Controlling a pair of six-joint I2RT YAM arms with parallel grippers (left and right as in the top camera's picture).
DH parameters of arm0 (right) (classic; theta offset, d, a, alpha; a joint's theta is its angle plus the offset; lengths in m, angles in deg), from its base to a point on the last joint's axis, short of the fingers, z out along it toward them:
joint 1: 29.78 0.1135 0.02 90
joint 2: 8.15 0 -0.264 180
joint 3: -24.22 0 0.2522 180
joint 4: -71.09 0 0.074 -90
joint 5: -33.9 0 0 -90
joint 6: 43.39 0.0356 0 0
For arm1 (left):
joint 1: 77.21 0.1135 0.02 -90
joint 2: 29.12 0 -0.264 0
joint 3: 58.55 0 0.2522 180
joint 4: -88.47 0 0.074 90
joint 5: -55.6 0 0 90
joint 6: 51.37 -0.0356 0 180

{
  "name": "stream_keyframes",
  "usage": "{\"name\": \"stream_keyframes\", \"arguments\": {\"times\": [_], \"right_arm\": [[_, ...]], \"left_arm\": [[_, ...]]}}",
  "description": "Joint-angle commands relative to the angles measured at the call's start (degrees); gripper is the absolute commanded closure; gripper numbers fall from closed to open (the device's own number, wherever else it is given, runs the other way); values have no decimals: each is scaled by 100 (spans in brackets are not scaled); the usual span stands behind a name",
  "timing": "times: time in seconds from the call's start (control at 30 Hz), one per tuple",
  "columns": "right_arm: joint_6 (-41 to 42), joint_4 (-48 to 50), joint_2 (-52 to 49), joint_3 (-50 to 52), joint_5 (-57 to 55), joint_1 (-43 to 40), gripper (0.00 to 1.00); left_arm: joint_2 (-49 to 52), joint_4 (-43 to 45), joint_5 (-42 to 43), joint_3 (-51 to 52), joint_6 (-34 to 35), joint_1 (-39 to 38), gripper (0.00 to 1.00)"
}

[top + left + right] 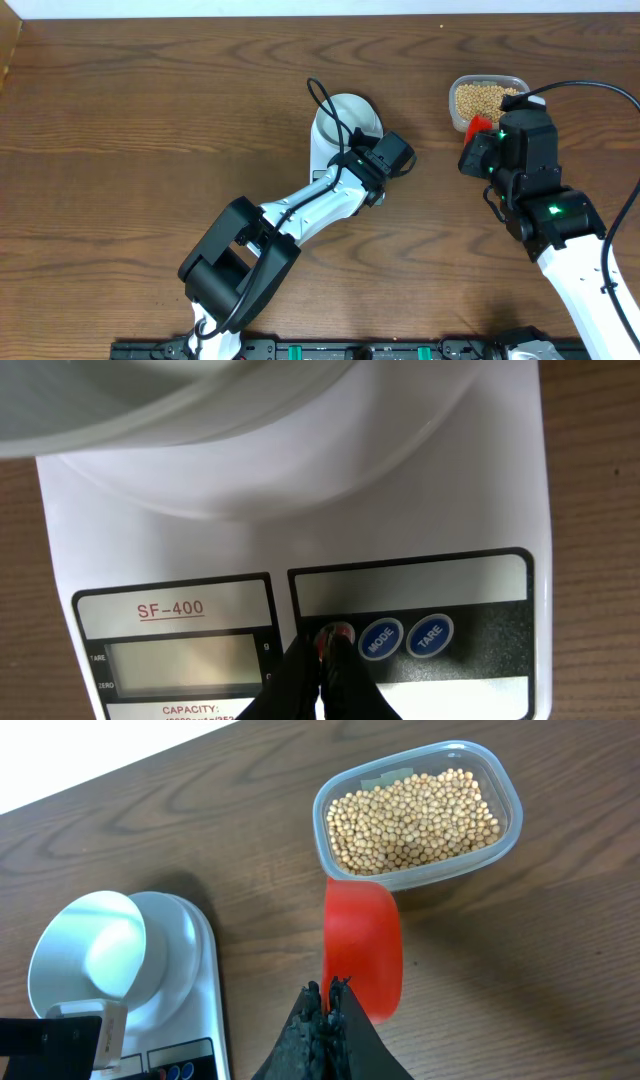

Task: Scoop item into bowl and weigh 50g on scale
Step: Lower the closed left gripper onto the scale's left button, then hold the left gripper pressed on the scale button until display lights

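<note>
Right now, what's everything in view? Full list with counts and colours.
beans: many, tan-yellow, inside the tub
tub: 1, clear plastic, on the table to the right of the scale
bowl: 1, pale white, sitting on the scale, looks empty
scale: 1, white, mid-table, marked SF-400
blue buttons: 2, MODE and TARE, on the scale's front panel
reddish button: 1, left of MODE, under the fingertips
scoop: 1, red, between tub and scale, held above the table
table: 1, brown wood
left gripper: shut, tips on the reddish button
right gripper: shut on the scoop
</note>
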Motion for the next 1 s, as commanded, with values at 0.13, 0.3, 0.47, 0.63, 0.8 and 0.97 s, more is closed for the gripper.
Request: {"name": "stream_keyframes", "arguments": {"times": [0.13,0.3,0.47,0.63,0.8,0.97], "right_arm": [[66,11,-11,-61,-107,-46,99],[68,15,-11,-61,-107,-46,99],[68,13,-11,-61,-107,-46,99],[70,13,-11,-61,-107,-46,99],[68,11,-11,-61,-107,-46,99],[133,9,-9,-61,-105,-46,99]], "left_arm": [[138,4,-140,35,-74,-7,93],[168,0,-140,35,-76,-7,93],[236,0,-142,35,-208,-2,93],[236,4,-142,35,-203,-2,93],[236,2,-142,35,-205,0,93],[264,-11,-138,35,-251,48,93]]}}
